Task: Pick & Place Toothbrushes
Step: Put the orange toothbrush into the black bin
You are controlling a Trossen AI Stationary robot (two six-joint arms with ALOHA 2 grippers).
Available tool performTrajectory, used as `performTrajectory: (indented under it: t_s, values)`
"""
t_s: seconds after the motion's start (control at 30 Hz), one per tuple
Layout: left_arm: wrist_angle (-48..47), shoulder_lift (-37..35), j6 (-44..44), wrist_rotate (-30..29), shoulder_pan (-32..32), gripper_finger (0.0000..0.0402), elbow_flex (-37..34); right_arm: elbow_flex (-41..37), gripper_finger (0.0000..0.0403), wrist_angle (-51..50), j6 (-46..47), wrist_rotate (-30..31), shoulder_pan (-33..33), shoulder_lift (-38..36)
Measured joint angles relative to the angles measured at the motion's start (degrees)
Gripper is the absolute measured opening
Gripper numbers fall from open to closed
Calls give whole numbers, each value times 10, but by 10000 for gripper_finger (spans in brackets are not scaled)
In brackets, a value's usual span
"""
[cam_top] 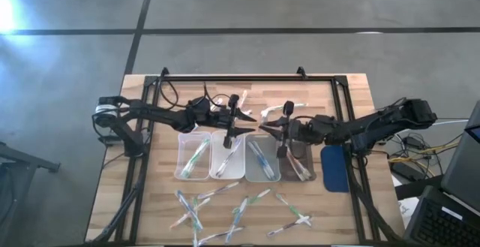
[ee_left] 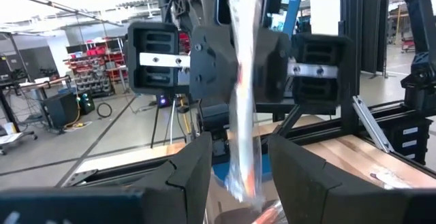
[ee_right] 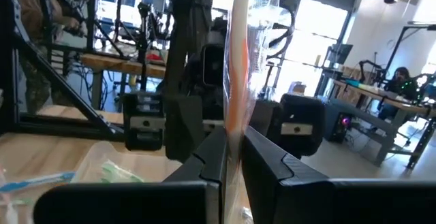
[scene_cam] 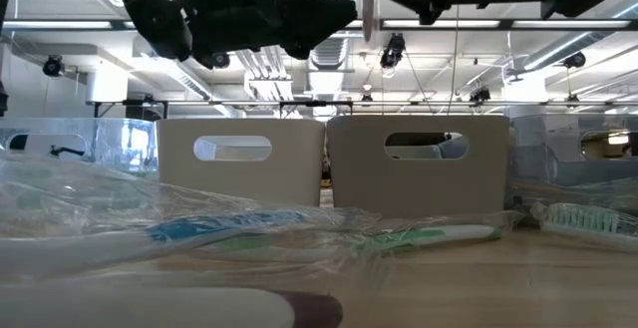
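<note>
Right fingers: pinched shut on a clear-wrapped toothbrush with an orange-red streak (ee_right: 235, 81), which stands nearly upright between them; the right gripper (cam_top: 283, 132) hovers above the middle of the table, over the far end of the rightmost tray.
Left fingers: parted, standing either side of the same wrapped stick in the left wrist view, not visibly pressing on it; the left gripper (cam_top: 241, 121) faces the right one, close across a small gap.
Key relation: the held toothbrush's long axis runs up and down, just ahead of the left fingers (ee_left: 194, 166). I'd judge a handover or a drop into a tray comes next, and the right arm alone has the stick.
Trays: four clear rectangular plastic trays (cam_top: 180, 173) sit side by side mid-table, just below the grippers, short ends toward the near edge. Each shows a few wrapped toothbrushes inside, lying lengthwise.
Loose toothbrushes (cam_top: 241, 209): a scatter of wrapped sticks with green, blue and purple accents along the table's near edge, crossing each other at odd angles.
Blue flat pad (cam_top: 335, 168): right of the trays.
</note>
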Motion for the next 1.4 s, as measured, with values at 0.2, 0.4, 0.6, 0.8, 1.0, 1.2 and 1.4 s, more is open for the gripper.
performTrajectory:
  t_s: [0.2, 0.4, 0.6, 0.8, 1.0, 1.2, 1.4]
  values:
    - [-5, 0, -3, 0, 0, 151, 0, 0, 27, 69, -11, 0, 0, 43]
    - [-8, 0, -9, 0, -1, 151, 0, 25, 27, 74, -20, 0, 0, 76]
    - [-27, 0, -10, 0, -6, 148, 0, 53, 27, 68, -33, 0, 0, 103]
    - [-30, 0, -10, 0, -6, 101, 0, 57, 27, 39, -21, 1, 0, 98]
    - [-30, 0, -12, 2, -6, 32, 0, 57, 27, 39, -18, 2, 0, 97]
    - [-31, 0, -20, 4, -6, 26, 0, 57, 39, 39, -5, 2, 0, 97]
    - [-35, 0, -32, 4, -6, 30, 0, 57, 75, -5, 3, 32, 1, 66]
